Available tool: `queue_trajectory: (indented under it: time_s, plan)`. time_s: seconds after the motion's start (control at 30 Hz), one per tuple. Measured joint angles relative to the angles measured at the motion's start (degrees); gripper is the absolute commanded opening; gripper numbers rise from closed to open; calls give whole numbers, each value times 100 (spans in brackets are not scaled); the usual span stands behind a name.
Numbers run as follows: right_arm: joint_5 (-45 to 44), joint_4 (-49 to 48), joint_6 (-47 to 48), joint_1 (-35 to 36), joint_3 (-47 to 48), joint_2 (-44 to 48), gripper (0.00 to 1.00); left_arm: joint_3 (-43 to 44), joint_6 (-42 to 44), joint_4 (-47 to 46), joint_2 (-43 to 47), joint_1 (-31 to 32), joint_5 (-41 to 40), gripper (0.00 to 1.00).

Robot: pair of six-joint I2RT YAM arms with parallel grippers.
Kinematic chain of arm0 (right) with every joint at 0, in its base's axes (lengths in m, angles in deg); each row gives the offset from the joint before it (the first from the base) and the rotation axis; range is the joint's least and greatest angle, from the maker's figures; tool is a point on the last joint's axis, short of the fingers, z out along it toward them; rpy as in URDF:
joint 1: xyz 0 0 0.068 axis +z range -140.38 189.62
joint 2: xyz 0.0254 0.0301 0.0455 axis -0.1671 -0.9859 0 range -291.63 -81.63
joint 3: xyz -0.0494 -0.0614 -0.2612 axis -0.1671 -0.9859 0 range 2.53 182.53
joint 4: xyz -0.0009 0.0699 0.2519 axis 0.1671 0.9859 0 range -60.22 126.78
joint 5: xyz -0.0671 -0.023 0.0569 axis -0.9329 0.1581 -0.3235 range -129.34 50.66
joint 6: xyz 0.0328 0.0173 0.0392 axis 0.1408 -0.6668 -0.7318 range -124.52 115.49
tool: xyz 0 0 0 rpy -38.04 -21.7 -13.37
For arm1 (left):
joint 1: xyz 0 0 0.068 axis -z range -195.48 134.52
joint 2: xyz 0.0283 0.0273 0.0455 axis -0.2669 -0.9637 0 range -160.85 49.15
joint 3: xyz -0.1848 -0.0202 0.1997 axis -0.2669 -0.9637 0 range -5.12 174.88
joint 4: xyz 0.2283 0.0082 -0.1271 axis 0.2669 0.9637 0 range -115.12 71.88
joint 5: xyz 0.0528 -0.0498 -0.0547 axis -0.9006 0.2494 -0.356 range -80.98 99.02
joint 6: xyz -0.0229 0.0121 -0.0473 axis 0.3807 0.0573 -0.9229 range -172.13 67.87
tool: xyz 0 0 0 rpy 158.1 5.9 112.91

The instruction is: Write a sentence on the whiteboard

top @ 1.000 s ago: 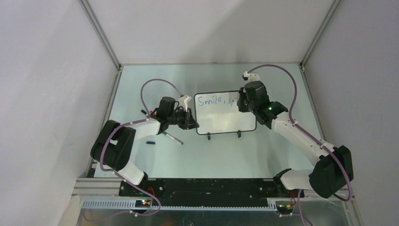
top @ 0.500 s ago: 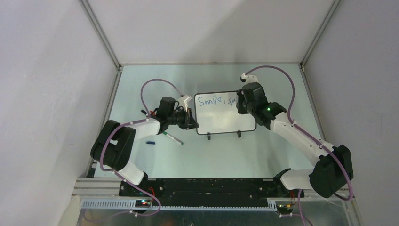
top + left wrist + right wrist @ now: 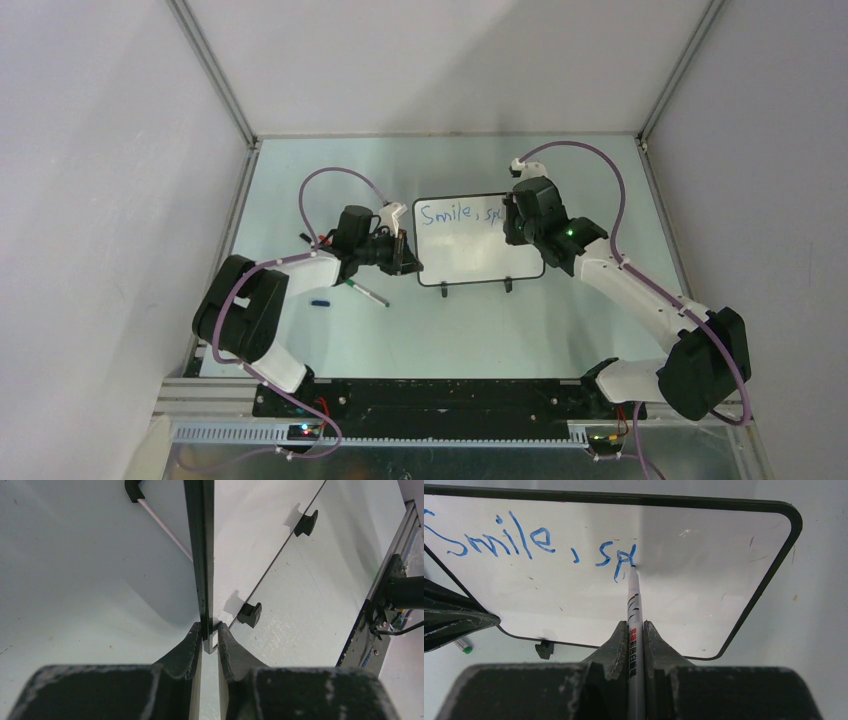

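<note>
- I am partway through the writing step: the sentence [image 3: 524, 542] so far reads "Smile, sp" in blue along the top of the board [image 3: 480, 255], and the stroke after the p is only just begun
- The board sits mid-table [image 3: 450, 330] between my two arms, its two black feet on the near edge; I cannot tell from these views how steeply it leans
- My right claw [image 3: 636, 626] is pressed tight on the barrel of the marker [image 3: 634, 600], which runs straight out between the fingers; its tip touches the board right at the last blue stroke
- My left claw [image 3: 208, 630] pinches the board's thin black frame at the left edge, near the lower corner, with the frame filling the narrow gap between the fingers; I read this as a brace for the writing
- Next I judge I need to finish this letter, then carry the word rightward in short strokes, with the tip in light contact and the line level with "Smile"
- The white space to the right looks limited, so I expect to drop to a second line below for the later words
- The brace should hold, since pen pressure could push the board away
- A spare pen [image 3: 366, 293] and a blue cap [image 3: 320, 301] lie by the left arm, apart from the board and out of my path
</note>
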Motion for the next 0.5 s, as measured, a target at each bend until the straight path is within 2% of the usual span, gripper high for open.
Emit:
queue_trajectory:
  time_s: [0.5]
  plan:
    - [63, -26, 2, -68, 0, 0, 0, 0, 0, -2, 0, 7, -2, 16]
